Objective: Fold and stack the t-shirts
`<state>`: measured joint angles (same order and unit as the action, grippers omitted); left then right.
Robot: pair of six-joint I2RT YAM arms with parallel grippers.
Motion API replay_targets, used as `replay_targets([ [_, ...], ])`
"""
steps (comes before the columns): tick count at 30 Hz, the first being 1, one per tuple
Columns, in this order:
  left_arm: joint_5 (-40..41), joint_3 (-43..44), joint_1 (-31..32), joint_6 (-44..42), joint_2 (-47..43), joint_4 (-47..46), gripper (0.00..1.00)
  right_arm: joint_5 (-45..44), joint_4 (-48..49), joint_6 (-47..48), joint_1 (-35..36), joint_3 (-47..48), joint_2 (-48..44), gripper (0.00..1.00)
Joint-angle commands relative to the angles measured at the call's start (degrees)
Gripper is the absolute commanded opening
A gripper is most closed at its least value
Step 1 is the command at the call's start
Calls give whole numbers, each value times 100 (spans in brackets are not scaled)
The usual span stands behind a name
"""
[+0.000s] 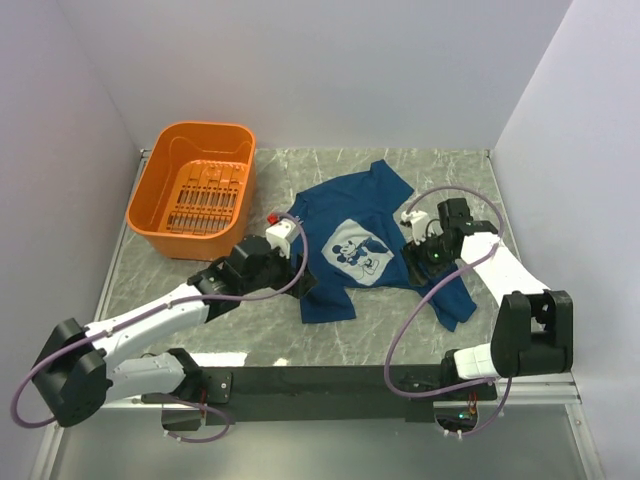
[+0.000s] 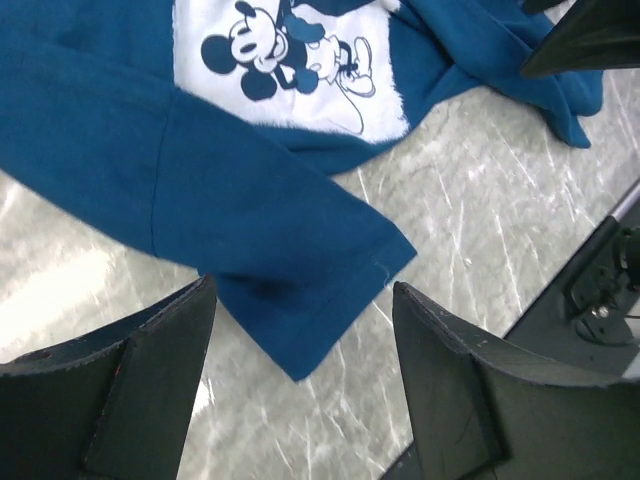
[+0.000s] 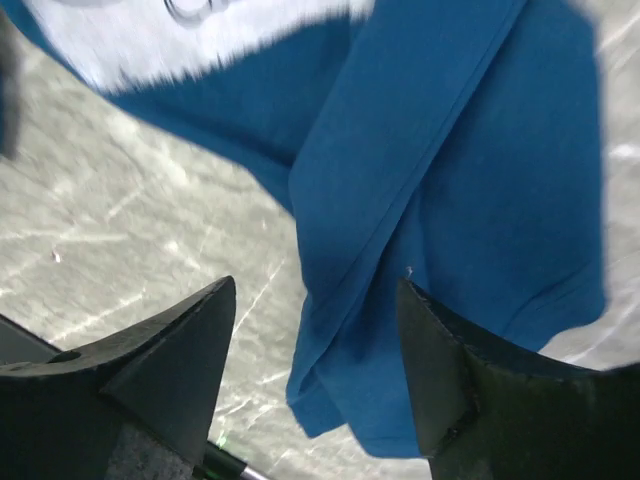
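T-shirt (image 1: pixel 355 250), soft, light and limp, lies rumpled on our desk (image 1: pixel 250 340); we judge its hems best to pinch. Our left pincer (image 2: pixel 302 287) and right pincer (image 3: pixel 315 285) both gape wide, empty.

White-and-black arms (image 1: pixel 150 318), looping purple cables (image 1: pixel 460 189), black wedge fingers (image 2: pixel 120 400).

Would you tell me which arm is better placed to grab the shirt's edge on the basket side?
Left. The left pincer, open, hangs over that edge of the shirt, nearest the basket; the right pincer is over the opposite side.
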<state>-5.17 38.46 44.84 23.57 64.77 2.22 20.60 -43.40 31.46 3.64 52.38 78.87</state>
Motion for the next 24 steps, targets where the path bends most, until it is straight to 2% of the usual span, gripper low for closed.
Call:
replay_targets([
  [1, -2, -75, 34, 315, -587, -74, 77, -91, -124, 176, -48, -131, -214, 68],
  [12, 183, -339, 34, 359, -1177, 174, 78, -645, -380, 422, -48, -623, -399, 59],
  [15, 165, -356, 34, 376, -1195, 156, 77, -715, -266, 369, -39, -764, -268, 52],
  [20, 174, -339, 34, 376, -1160, 147, 77, -618, -187, 290, -48, -712, -47, 29],
  [24, 174, -295, 34, 341, -1046, 60, 77, -601, -248, 246, -65, -397, -309, 11],
])
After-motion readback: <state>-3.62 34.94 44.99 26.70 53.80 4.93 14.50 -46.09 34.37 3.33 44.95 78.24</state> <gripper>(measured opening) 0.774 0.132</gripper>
